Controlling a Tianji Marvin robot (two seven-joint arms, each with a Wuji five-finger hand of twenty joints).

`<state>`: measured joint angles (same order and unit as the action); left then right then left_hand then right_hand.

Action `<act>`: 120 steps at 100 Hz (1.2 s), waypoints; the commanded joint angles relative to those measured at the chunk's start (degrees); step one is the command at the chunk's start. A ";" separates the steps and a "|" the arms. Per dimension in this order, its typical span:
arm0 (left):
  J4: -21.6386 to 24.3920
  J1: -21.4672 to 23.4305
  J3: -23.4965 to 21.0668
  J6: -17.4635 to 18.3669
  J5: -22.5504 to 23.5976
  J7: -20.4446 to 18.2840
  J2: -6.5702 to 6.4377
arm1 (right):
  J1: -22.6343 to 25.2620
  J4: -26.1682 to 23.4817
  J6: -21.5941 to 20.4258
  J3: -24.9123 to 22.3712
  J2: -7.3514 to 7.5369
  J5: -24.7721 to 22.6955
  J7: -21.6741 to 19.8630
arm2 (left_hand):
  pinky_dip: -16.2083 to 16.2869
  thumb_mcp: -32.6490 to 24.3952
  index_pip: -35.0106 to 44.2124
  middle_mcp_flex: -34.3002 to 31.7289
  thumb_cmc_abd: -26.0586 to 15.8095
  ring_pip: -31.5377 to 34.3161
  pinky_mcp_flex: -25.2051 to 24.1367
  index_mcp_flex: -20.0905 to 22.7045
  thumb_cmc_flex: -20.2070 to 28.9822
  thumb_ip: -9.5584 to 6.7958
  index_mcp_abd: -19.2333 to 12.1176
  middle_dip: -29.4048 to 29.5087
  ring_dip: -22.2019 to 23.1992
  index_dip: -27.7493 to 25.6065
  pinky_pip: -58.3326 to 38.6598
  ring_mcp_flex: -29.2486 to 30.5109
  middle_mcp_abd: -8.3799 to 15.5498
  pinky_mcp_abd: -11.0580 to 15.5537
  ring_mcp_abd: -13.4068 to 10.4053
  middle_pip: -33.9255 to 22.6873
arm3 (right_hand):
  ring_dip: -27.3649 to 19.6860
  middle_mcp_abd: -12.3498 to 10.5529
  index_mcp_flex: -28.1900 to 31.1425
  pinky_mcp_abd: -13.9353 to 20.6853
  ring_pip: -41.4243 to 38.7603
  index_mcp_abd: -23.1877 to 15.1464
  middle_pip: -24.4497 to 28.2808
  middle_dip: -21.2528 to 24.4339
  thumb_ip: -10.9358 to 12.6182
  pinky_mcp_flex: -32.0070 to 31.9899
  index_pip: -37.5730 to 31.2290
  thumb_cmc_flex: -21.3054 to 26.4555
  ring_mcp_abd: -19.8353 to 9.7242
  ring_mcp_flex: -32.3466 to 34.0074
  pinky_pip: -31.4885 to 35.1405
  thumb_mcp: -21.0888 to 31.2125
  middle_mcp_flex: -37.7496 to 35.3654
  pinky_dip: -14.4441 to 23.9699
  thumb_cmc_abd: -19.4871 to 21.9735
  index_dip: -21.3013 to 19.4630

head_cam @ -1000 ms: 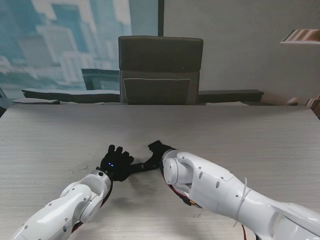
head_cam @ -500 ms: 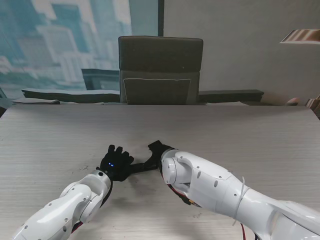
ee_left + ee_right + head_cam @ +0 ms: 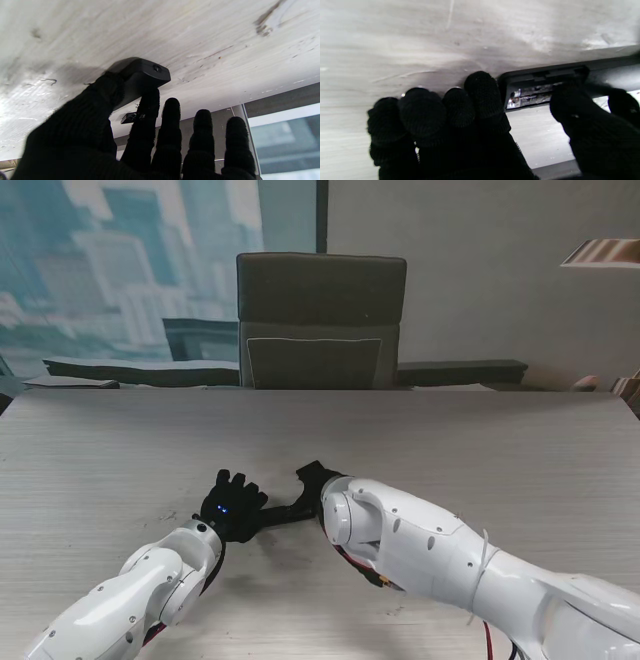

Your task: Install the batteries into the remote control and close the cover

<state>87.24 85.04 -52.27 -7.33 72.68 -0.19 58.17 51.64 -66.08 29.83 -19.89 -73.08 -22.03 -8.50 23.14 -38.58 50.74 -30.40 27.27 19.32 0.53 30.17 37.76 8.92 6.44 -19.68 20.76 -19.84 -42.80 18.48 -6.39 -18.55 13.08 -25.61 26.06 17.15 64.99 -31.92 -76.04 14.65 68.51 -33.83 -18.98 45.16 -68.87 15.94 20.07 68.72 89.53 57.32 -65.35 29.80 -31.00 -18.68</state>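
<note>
The black remote control lies on the table between my two hands. My left hand is shut on one end of the remote control, pinched between thumb and index finger. My right hand is at the other end. There the remote control shows an open battery compartment with a shiny battery inside. The right thumb rests over the compartment, and the curled fingers touch the remote's end. A small dark piece lies on the table beyond the left fingers; what it is cannot be told.
The wood-grain table stretches out around both hands. A dark office chair stands behind its far edge. My right forearm hides part of the table nearer to me.
My right forearm has shifted very slightly to the left. Both hands and the remote stay where they were.
</note>
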 commanded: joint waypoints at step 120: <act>-1.42 1.11 0.61 0.21 0.11 -1.78 -0.17 | 1.17 0.16 7.29 5.53 0.35 -5.33 -2.12 | -1.04 -0.33 8.39 0.44 -1.27 0.39 -0.51 5.42 5.48 -2.48 -11.67 -0.42 -0.46 -3.17 -0.62 -0.64 0.00 -0.10 0.16 -0.54 | -0.22 0.41 -4.64 3.02 0.20 -8.38 -1.76 0.43 10.81 4.48 9.86 0.73 -4.11 3.24 5.46 5.70 0.30 -0.17 -5.83 -8.77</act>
<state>87.29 85.09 -52.33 -7.30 72.87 -0.19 58.18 50.44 -68.26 36.98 -15.78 -73.21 -27.75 -8.40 23.14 -38.06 50.75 -30.40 27.29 19.32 0.53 30.17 37.76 8.93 6.45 -19.68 20.76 -20.36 -42.80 18.48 -6.39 -18.55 13.08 -25.61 26.59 16.21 59.34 -29.61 -74.39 9.13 64.89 -33.22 -19.91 48.51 -67.58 12.11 17.76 69.90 90.90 59.86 -63.53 30.32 -34.35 -22.86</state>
